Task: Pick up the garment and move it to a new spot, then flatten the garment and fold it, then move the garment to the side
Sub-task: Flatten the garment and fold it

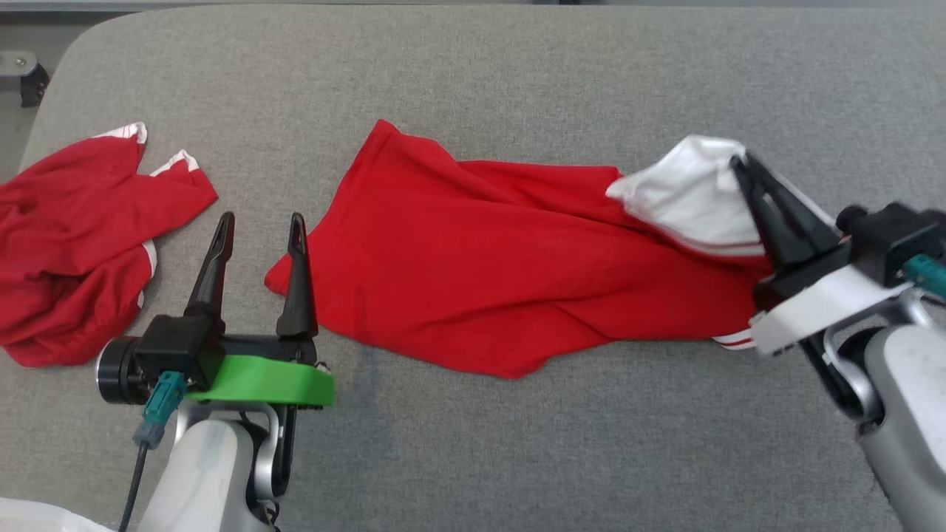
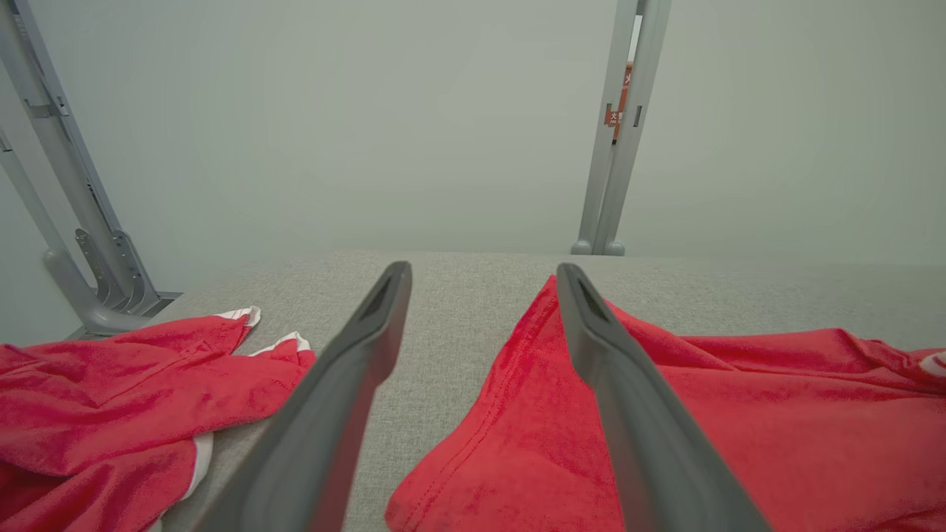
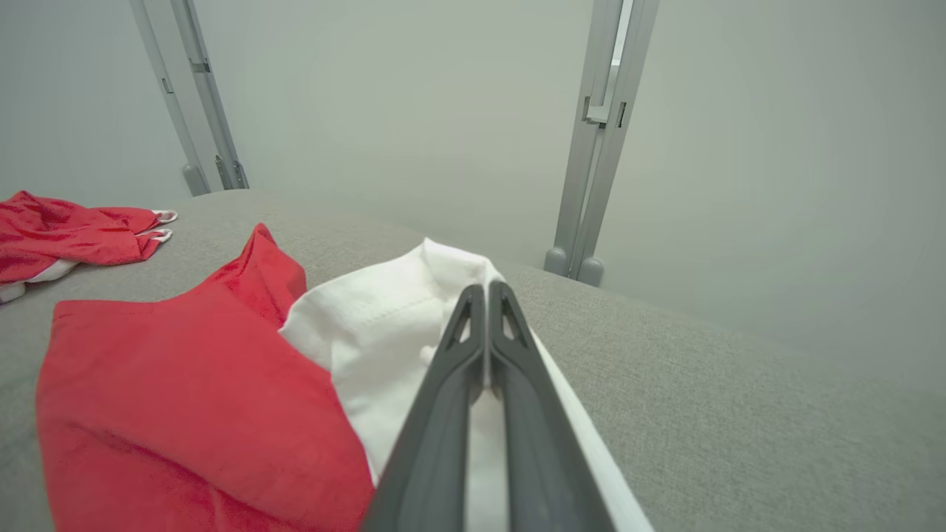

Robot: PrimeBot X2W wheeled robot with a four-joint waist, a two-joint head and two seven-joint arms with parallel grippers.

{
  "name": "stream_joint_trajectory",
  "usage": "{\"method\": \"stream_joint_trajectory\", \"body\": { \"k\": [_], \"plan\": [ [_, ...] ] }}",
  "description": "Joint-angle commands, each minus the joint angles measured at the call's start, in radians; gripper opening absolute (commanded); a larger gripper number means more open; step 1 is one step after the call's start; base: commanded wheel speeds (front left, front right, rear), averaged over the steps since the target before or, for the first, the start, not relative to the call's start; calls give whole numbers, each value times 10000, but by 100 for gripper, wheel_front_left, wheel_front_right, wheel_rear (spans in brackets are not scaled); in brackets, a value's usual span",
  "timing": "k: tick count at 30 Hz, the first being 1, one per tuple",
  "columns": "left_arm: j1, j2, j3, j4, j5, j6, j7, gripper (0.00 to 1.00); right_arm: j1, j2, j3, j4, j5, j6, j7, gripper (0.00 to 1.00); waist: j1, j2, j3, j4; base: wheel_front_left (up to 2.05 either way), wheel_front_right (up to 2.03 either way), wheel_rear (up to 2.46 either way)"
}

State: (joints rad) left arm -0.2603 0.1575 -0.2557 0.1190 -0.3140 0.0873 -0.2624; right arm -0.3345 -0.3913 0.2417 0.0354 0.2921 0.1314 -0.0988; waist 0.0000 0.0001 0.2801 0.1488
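While the right gripper (image 1: 741,164) is clamped shut on the garment (image 1: 502,273), its two dark fingers pressed together around a bunched fold of the white section (image 1: 695,196), the left gripper (image 1: 261,222) hangs with its fingers spread wide and nothing between them. Seen from the head, a grey padded table (image 1: 517,66) fills the scene. The garment lies across its middle, a broad creased red cloth running from a pointed corner near the centre toward the robot's right, where it ends in the white section edged with thin red stripes. That white end stands up in a peak at the pinching fingertips, and the red part lies on the table. The left gripper sits just beside the garment's near left corner. A second red garment (image 1: 74,244) with white trim lies crumpled at the table's left edge, apart from the first. From the left wrist, one open finger crosses the red cloth and the other crosses bare grey fabric. From the right wrist, white cloth shows between the closed fingers. Grey metal posts (image 3: 591,148) stand behind the table against a pale wall.
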Motion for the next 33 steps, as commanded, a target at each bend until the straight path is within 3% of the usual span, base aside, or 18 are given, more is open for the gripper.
{"method": "stream_joint_trajectory", "body": {
  "k": [1,7,14,15,16,17,23,28,33],
  "plan": [
    [-271,-57,35,-67,67,-69,-33,100,-432,-118,-218,118,-67,-13,-25,0,0,-1,455,63,0,0,0],
    [-862,-339,-25,-130,316,-229,-22,100,-2461,-584,-851,1515,221,-14,-179,0,0,-1,1397,364,0,0,0],
    [-1326,-661,-38,-37,540,-454,-22,100,-4147,-859,-794,4011,555,-14,-579,0,0,-1,1925,645,0,0,0],
    [-1344,-687,-18,-13,562,-472,-22,100,-4296,-869,-758,4281,544,-14,-687,19,0,-1,1924,637,0,0,0],
    [-1355,-711,15,12,584,-499,-22,100,-4424,-813,-722,4588,603,-14,-817,90,0,-1,1896,616,0,0,0],
    [-1339,-725,45,34,599,-501,-22,100,-4487,-758,-687,4798,627,-14,-934,100,0,-1,1852,587,0,0,0],
    [-1005,-751,295,199,751,-604,-22,100,-4145,-586,-802,4944,498,-14,-1604,100,0,-1,1381,248,0,0,0],
    [-696,-619,527,333,896,-625,-22,100,-2852,-326,-1265,3256,318,-14,-1660,100,0,-1,769,-112,0,0,0],
    [-243,-480,776,466,896,-600,-22,100,-739,348,-1942,1428,267,-14,-1662,100,0,-1,73,-469,0,0,0]
  ]
}}
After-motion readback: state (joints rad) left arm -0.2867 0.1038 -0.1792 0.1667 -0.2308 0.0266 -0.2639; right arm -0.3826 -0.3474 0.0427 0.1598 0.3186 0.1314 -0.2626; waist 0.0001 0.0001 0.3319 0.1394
